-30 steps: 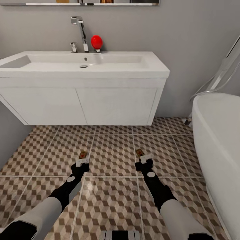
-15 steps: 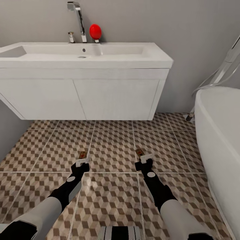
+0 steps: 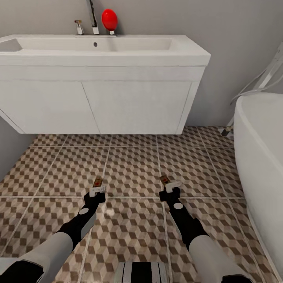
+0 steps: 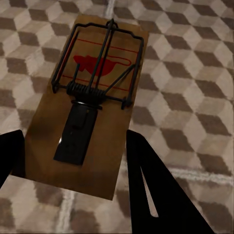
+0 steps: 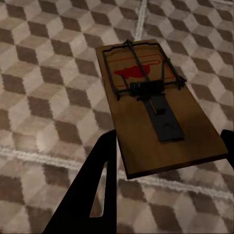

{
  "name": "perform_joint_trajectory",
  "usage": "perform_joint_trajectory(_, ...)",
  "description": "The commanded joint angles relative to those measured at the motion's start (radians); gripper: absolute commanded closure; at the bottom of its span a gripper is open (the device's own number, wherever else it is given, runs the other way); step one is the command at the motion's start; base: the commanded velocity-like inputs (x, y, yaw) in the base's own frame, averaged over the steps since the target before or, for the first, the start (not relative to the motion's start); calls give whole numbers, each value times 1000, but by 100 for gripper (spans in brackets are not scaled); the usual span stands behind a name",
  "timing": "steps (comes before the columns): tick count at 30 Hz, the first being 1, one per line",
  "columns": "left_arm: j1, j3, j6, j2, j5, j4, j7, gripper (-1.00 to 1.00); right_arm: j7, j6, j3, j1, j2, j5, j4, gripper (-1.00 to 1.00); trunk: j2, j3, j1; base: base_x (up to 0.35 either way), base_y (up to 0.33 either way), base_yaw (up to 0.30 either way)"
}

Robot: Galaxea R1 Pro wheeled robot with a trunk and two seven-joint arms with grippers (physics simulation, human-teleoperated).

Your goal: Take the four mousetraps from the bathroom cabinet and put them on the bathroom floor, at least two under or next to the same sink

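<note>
While both arms reach fwd in head view, left gripper and right gripper each carry a mousetrap, left mousetrap and right mousetrap, over the bathroom floor, short of the bathroom sink on its white wall-hung vanity; chrome faucet and a red ball-like obj at back of basin, white bathtub to robot's right. Left wrist view: trap sits between the two dark fingers, jaws closed to board width on its rear end, wire bar + red mouse print up, tile below. Right wrist view: same, trap pinched at rear edges by fingers, board looks tilted vs. tile lines. Risks (judgement): grip only at board ends, so a release from height could flip or bounce a trap; dropping here may leave both too far out to count as next to the sink. No readable text or brand, only the red mouse emblem.
</note>
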Motion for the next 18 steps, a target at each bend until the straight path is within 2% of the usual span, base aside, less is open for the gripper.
perform_joint_trajectory(1, -1, -9, -3, 1, 3, 0, 12, 100, -3, 1, 0, 0, 0, 7, 0, 100, -1, -6, 0, 0, 0, 0)
perform_joint_trajectory(18, 0, -9, -3, 1, 2, 0, 12, 100, -3, 0, 0, 0, 0, 7, 0, 100, -5, -99, 8, 0, 0, 0)
